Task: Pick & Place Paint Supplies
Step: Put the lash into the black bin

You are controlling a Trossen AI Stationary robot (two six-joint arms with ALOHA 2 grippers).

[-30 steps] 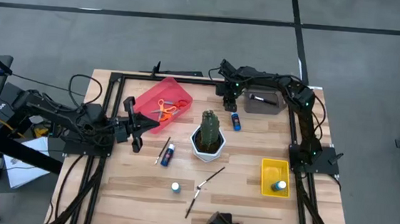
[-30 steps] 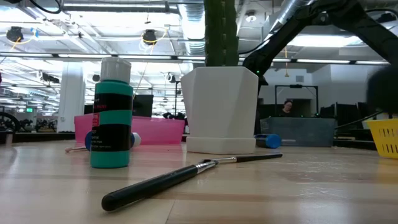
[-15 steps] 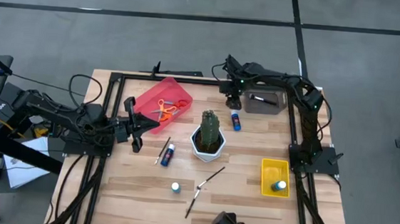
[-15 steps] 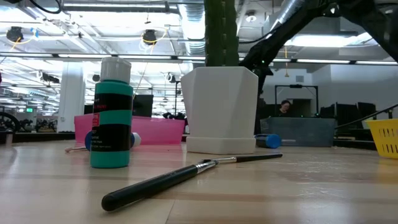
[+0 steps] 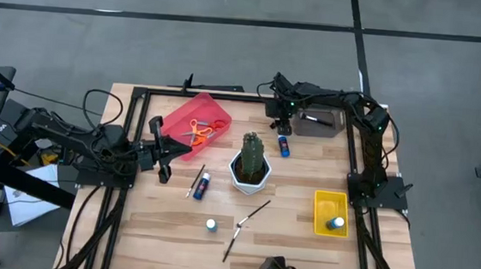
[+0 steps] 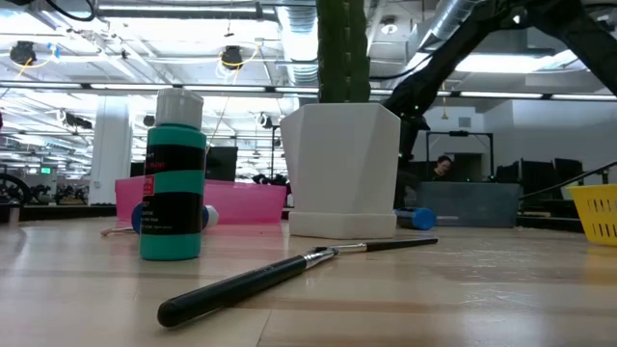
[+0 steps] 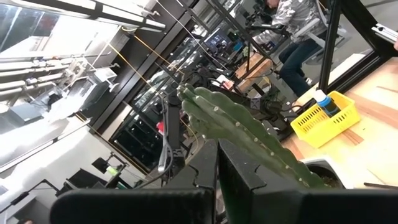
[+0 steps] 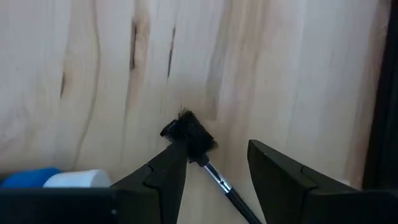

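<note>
**Clerk:** At the table's far edge, item one: right gripper [image 5: 283,114], between the cactus [image 5: 252,155] and the gray bin [image 5: 331,130]. Its fingers stand well apart. A black-bristled brush tip [image 8: 186,133] shows in the gap, and nothing is pinched.

**Checker:** Is the brush carried, or lying on the wood?

**Clerk:** I cannot tell. The jaws are too wide to grip so thin a handle.

**Checker:** What has changed over the last second?

**Clerk:** The right arm has edged toward the gray bin, and its opening is the same. My reading is a brush delivery ending or a reposition.

**Checker:** Nearest neighbours?

**Clerk:** A lying blue bottle [image 5: 283,145] is just beside the gripper. One binned brush [image 5: 314,119] is already in the gray bin.

**Checker:** Farther out?

**Clerk:**
- The scissors [image 5: 198,132] are in the pink tray [image 5: 178,115].
- A second bottle [image 5: 203,183] and a thin brush [image 5: 196,180] lie left of the cactus.
- An upright bottle [image 5: 211,225] and two crossed brushes [image 5: 249,216] sit near the front.
- One stored bottle [image 5: 335,223] is in the yellow bin [image 5: 320,201].

None of these have moved.

**Checker:** And the other arm?

**Clerk:** The left gripper [image 5: 166,151] waits closed and empty beside the pink tray. Several supplies remain unsorted.
</note>
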